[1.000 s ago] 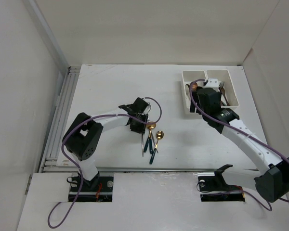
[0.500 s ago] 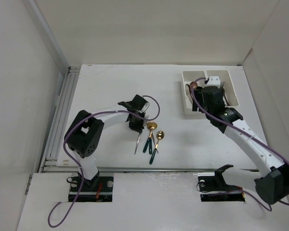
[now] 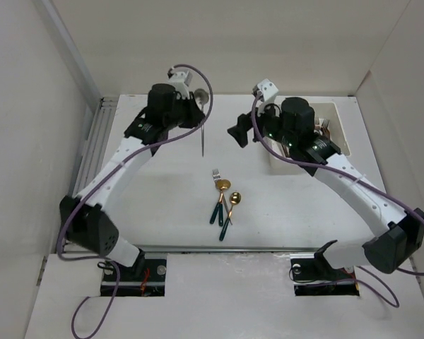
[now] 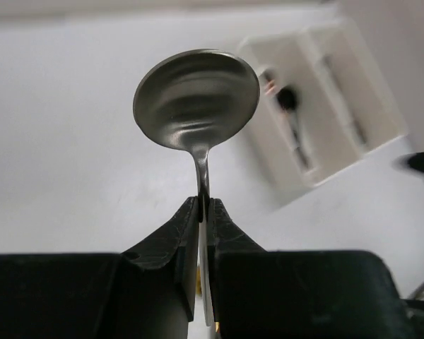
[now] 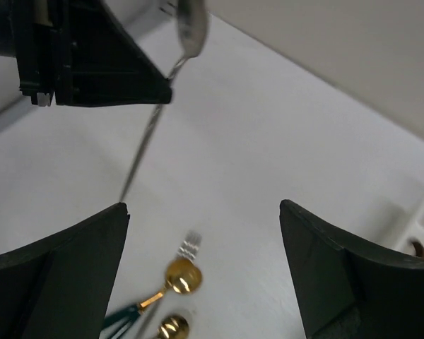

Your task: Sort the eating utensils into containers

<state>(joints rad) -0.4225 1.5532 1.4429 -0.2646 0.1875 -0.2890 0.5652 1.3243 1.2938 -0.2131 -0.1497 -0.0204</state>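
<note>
The silver spoon, likely slick, is pinched at its neck by the left hand. The right hand is held wide.

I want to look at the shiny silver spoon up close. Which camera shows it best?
The left wrist view: the silver spoon fills it, its neck pinched in the left gripper. The top view shows it small and thin; the right wrist view shows it blurry, its bowl at the top edge.

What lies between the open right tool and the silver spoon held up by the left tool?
Nothing. In the top external view, only bare table separates the right tool from the silver spoon.
</note>
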